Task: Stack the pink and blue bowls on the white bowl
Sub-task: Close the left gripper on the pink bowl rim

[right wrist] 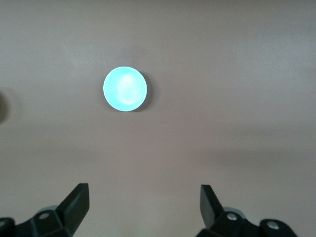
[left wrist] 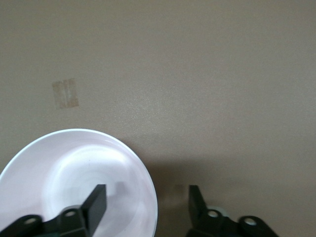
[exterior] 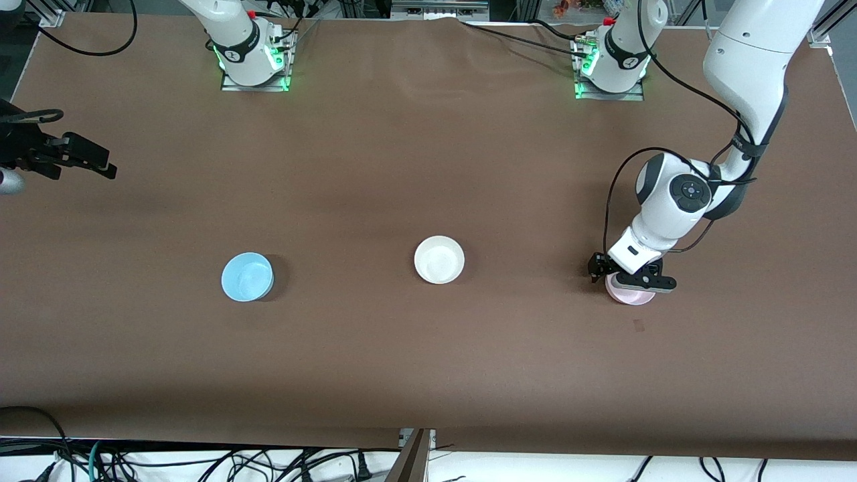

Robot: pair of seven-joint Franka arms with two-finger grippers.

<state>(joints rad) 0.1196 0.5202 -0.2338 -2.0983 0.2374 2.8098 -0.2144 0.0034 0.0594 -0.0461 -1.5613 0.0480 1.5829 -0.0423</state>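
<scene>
**Left gripper straddling pink bowl rim, no stack yet**

Pink bowl (exterior: 631, 293) sits upright on the table toward the left arm's end, roughly level with the other two bowls. Left gripper (exterior: 632, 275) is down on it: in the left wrist view one finger (left wrist: 95, 203) is inside the bowl (left wrist: 74, 182), the other outside the wall, rim between them. Jaws are parted with a visible gap around the rim, not clamped, so nothing is grasped.

White bowl (exterior: 439, 260) is mid-table, upright, nothing in it, well apart from both others. Blue bowl (exterior: 248, 276) is toward the right arm's end, upright, also on its own (slightly nearer the front camera than the white one).

Right gripper (exterior: 80, 159) waits up in the air over the table edge at the right arm's end, jaws spread wide, holding nothing; its wrist view shows the blue bowl (right wrist: 125, 89) far below.

Small tape mark (exterior: 639, 325) on the brown table (exterior: 428, 375) just beside the pink bowl, nearer the front camera.
</scene>
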